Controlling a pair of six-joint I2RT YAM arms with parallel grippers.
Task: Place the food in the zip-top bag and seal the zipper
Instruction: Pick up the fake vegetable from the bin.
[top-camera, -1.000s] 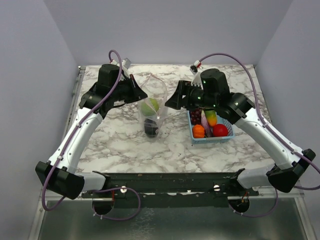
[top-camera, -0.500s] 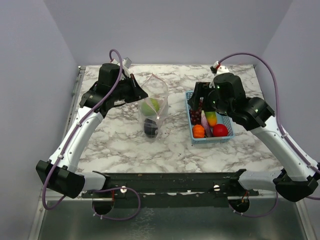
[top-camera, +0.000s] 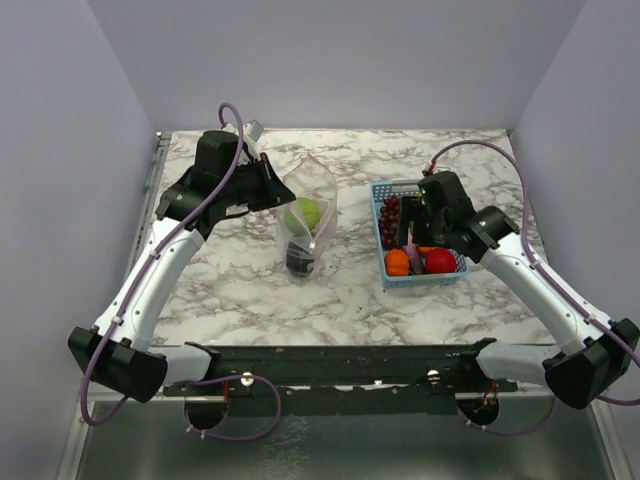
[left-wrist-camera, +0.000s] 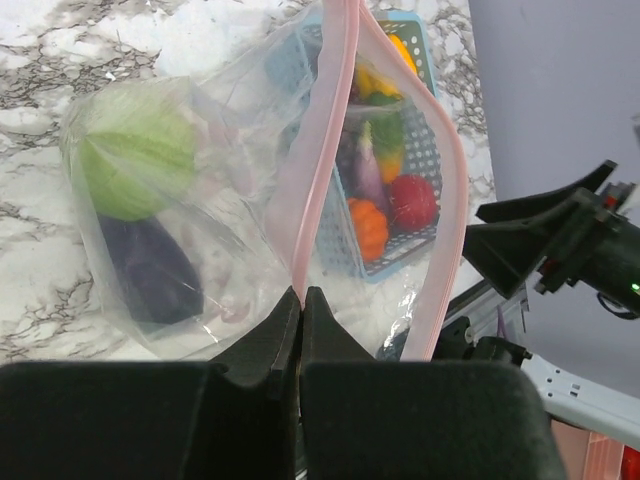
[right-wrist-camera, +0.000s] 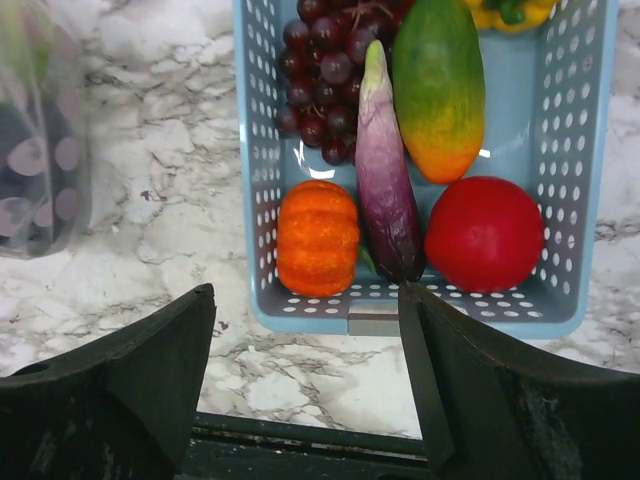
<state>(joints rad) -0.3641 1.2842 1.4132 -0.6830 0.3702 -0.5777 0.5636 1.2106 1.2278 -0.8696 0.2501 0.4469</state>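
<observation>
The clear zip-top bag (top-camera: 318, 200) stands at mid-table with a green cabbage (left-wrist-camera: 135, 150) and a dark eggplant (left-wrist-camera: 150, 270) inside. My left gripper (left-wrist-camera: 301, 295) is shut on its pinkish zipper strip (left-wrist-camera: 325, 150) and holds the mouth up and open. My right gripper (right-wrist-camera: 305, 295) is open and empty, hovering over the near end of the light-blue basket (right-wrist-camera: 250, 200). In the basket lie an orange pumpkin (right-wrist-camera: 317, 238), a purple eggplant (right-wrist-camera: 385, 180), a red tomato (right-wrist-camera: 484, 233), dark grapes (right-wrist-camera: 320, 70), a green-orange fruit (right-wrist-camera: 437, 85) and a yellow piece (right-wrist-camera: 510, 10).
The basket (top-camera: 455, 272) sits right of the bag on the marble table (top-camera: 250, 290). The black rail (top-camera: 330, 365) with the arm bases runs along the near edge. Walls close in the back and both sides.
My right gripper has swung right, away from the bag's mouth, to a spot over the basket. My left gripper has kept its hold on the bag's strip.
</observation>
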